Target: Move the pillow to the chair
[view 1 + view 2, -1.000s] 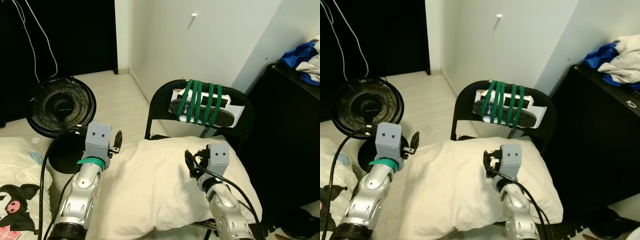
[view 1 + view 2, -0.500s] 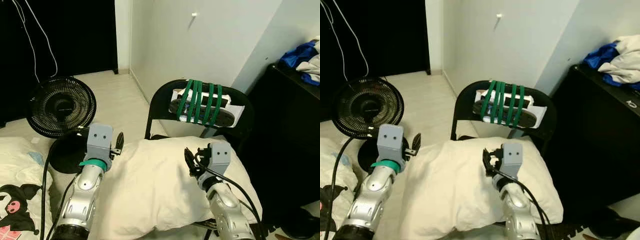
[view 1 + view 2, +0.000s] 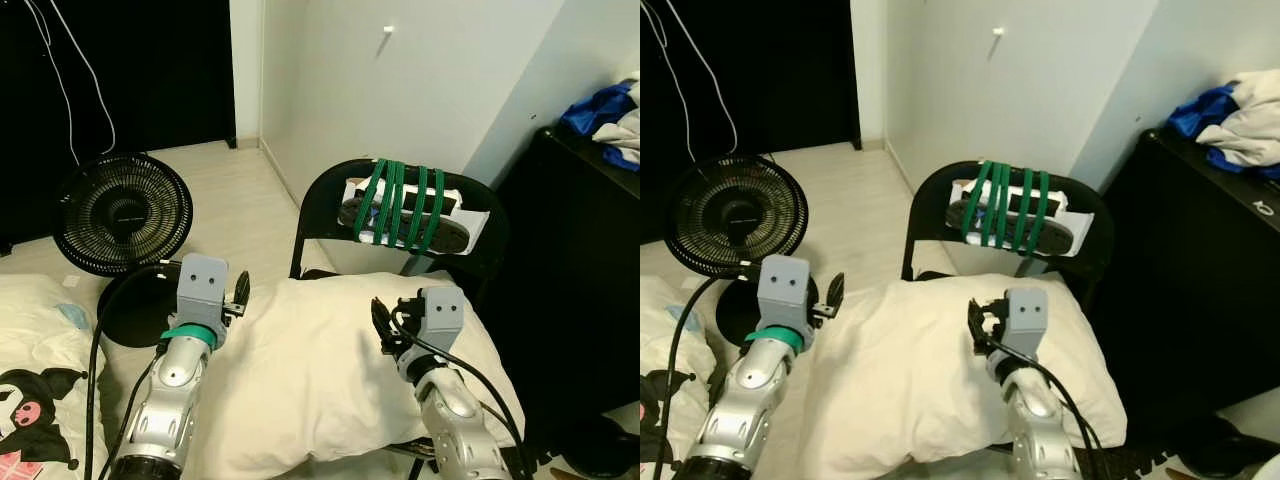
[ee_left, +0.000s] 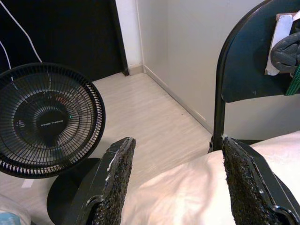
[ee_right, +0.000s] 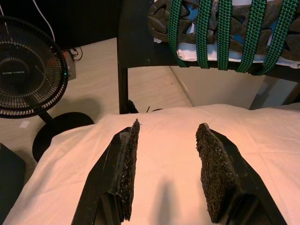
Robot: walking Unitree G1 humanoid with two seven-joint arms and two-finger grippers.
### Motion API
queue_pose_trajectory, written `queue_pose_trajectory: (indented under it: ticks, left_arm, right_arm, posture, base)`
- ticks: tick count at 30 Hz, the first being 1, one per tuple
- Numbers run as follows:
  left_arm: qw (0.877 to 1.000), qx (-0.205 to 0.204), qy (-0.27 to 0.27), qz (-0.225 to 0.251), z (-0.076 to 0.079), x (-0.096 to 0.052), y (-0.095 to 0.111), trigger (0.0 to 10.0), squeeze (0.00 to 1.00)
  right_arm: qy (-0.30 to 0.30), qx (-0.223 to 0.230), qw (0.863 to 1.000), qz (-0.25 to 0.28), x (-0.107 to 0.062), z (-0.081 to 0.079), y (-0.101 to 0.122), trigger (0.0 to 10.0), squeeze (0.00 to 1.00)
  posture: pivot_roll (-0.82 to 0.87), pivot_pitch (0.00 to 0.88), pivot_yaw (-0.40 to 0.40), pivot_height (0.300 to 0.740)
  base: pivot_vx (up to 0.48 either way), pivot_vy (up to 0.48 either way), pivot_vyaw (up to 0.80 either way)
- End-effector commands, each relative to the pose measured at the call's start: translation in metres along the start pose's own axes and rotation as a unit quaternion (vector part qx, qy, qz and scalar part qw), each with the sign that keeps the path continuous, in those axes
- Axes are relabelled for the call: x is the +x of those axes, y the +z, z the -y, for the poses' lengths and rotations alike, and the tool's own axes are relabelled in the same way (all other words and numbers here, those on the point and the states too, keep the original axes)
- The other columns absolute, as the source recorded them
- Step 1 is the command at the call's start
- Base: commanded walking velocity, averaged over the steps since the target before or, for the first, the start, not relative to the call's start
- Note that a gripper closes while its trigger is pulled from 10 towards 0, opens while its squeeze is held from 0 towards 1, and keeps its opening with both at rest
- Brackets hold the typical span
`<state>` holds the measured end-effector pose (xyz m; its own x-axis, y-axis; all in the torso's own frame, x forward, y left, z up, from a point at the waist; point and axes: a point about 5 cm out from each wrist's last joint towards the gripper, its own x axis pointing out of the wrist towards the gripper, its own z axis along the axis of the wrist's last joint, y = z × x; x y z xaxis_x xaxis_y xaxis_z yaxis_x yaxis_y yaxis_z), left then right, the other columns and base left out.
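Change since 1 s ago: the left gripper (image 3: 240, 293) has edged slightly toward the pillow's near-left corner; the pillow, the chair and the right gripper (image 3: 380, 322) lie as before.
Pillow (image 3: 320, 370): cream, lying flat across the seat of the black chair (image 3: 330, 190), its left part overhanging the seat toward the fan.
Left gripper: released, its 2 fingers (image 4: 115, 173) spread wide and holding nothing; it sits at the pillow's left edge, and the wrist view shows the pillow's corner between and beyond the fingertips.
Right gripper: released, its 2 fingers (image 5: 126, 164) parted just above the middle of the pillow; whether the tips touch the fabric cannot be told.
Chair backrest: bears a dark bundle lashed on with 5 green straps (image 3: 400, 205).
Fan (image 3: 122, 212): black floor fan on the pale floor, left of the chair, near the left gripper.
Bedding (image 3: 30, 380): white with a cartoon print, at the robot's far left.
Cabinet (image 3: 580, 290): black, right of the chair, with blue and white clothes (image 3: 1235, 115) on top.
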<state>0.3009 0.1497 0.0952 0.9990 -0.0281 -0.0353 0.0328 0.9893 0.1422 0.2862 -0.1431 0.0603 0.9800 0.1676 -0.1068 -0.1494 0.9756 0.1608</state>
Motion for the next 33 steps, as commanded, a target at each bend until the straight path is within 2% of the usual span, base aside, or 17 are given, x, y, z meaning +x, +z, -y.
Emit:
queue_pose_trajectory:
  ticks: [1, 11, 25, 33]
  left_arm:
    - [1.000, -0.002, 0.000, -0.012, 0.0025, -0.0043, -0.0051, 10.0, 0.00]
    - [1.000, -0.002, 0.008, -0.013, -0.0023, -0.0049, -0.0055, 10.0, 0.00]
    - [1.000, -0.006, 0.009, -0.012, 0.0004, -0.0031, -0.0043, 10.0, 0.00]
    - [1.000, -0.005, 0.015, -0.010, -0.0023, -0.0015, -0.0029, 10.0, 0.00]
  right_arm:
    - [0.003, -0.005, 1.000, 0.000, -0.0040, 0.0036, -0.0029, 10.0, 0.00]
    - [-0.002, -0.010, 1.000, 0.000, -0.0031, 0.0055, -0.0015, 10.0, 0.00]
    - [0.004, -0.007, 1.000, -0.003, -0.0059, 0.0068, -0.0025, 10.0, 0.00]
    - [0.024, -0.001, 1.000, -0.007, -0.0068, 0.0017, -0.0051, 10.0, 0.00]
  posture:
    - [0.01, 0.022, -0.019, 0.740]
    - [0.00, 0.028, -0.023, 0.740]
    - [-0.02, 0.038, -0.033, 0.740]
    - [-0.02, 0.036, -0.029, 0.740]
  base:
    - [0.000, 0.000, 0.00]
    - [0.000, 0.000, 0.00]
    - [0.000, 0.000, 0.00]
    - [0.000, 0.000, 0.00]
